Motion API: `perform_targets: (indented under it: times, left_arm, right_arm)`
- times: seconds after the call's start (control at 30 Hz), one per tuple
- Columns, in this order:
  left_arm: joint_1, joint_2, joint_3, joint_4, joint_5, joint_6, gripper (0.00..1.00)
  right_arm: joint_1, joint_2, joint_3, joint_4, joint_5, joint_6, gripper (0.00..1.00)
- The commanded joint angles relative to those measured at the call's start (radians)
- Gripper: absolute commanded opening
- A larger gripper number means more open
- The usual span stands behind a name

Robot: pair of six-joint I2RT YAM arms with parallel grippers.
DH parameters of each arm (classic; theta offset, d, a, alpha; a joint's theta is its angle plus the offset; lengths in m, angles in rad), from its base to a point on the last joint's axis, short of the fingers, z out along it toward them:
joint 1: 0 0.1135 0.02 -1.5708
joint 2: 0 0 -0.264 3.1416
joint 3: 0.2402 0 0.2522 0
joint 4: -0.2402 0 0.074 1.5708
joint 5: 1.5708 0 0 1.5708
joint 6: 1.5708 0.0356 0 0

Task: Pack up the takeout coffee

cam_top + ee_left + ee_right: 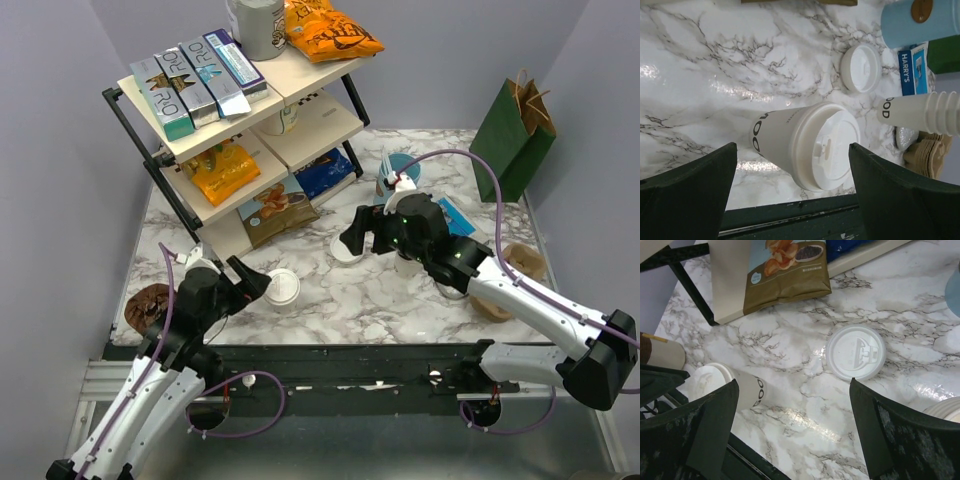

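The takeout coffee, a cream paper cup with a white lid, stands near the table's front edge at the left. In the left wrist view the coffee lies between the two dark fingers of my left gripper, which is open and not touching it. In the top view my left gripper sits just left of the cup. My right gripper hovers open over mid-table with nothing between its fingers. The right wrist view shows the coffee at the lower left of my right gripper.
A loose white lid lies flat on the marble below the right gripper. A shelf rack with snack bags and boxes fills the back left. A green paper bag stands back right, and a light blue cup near it. A stack of lidless cups stands by brown sleeves.
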Motion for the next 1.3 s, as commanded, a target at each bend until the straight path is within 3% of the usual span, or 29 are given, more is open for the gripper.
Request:
perform_targets:
  times: [0.0, 0.43, 0.63, 0.77, 0.93, 1.27]
  left_arm:
    - [-0.001, -0.039, -0.093, 0.113, 0.133, -0.046, 0.99]
    - [0.001, 0.01, -0.163, 0.172, 0.121, -0.089, 0.87]
    - [-0.001, 0.012, -0.196, 0.178, 0.138, -0.115, 0.71]
    - [-0.001, 0.01, -0.222, 0.203, 0.149, -0.125, 0.56]
    - [-0.001, 0.018, -0.229, 0.207, 0.143, -0.118, 0.47]
    - [-0.001, 0.076, -0.187, 0.242, 0.14, -0.073, 0.52]
  right_arm:
    - [-0.005, -0.01, -0.031, 0.008, 0.044, 0.017, 1.0]
    - [-0.006, -0.006, -0.042, 0.008, 0.021, 0.049, 1.0]
    - [-0.006, -0.01, -0.046, 0.007, 0.022, 0.056, 1.0]
    - [-0.006, -0.009, -0.056, 0.005, 0.021, 0.062, 1.0]
    - [-0.006, -0.012, -0.062, -0.001, 0.025, 0.068, 1.0]
    - [-0.008, -0.022, -0.066, -0.01, 0.034, 0.063, 1.0]
